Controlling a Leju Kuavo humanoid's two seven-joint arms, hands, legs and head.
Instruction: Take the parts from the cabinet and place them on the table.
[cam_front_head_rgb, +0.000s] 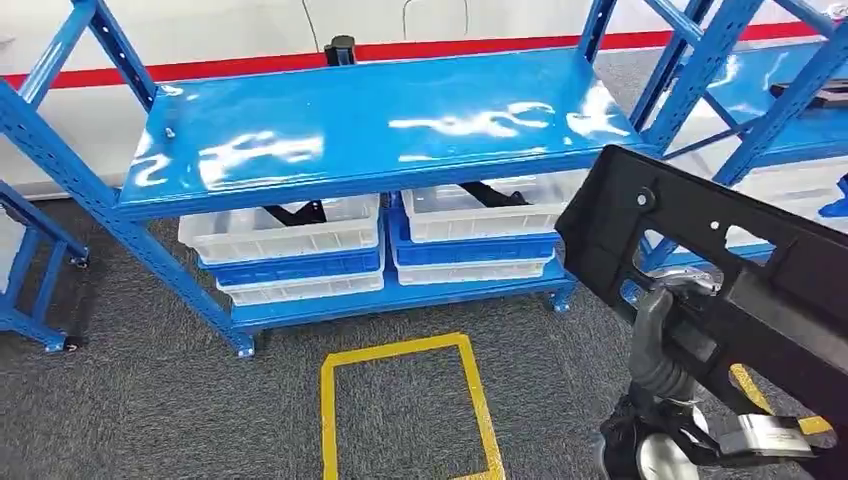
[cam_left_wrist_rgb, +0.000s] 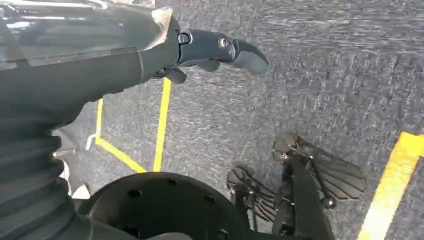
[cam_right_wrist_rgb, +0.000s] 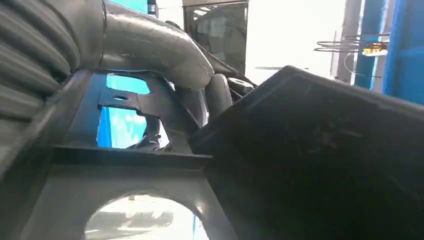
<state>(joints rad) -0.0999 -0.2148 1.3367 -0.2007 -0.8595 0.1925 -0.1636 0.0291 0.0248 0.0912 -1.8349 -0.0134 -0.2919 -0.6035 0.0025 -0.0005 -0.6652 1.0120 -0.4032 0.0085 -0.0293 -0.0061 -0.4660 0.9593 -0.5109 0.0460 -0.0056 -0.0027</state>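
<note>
A large black plastic part with holes and ribs hangs at the right of the head view, gripped by my right hand from below. In the right wrist view the hand wraps its thumb and fingers around the part's frame. The blue rack stands ahead, its glossy top shelf bare. More black parts lie in the white bins on its low shelf. My left hand hangs over the grey carpet, holding nothing, one dark finger stretched out.
A yellow square is taped on the carpet in front of the rack. A second blue rack stands at the right, behind the held part. Another rack's wheeled leg stands at the far left. White wall with a red stripe behind.
</note>
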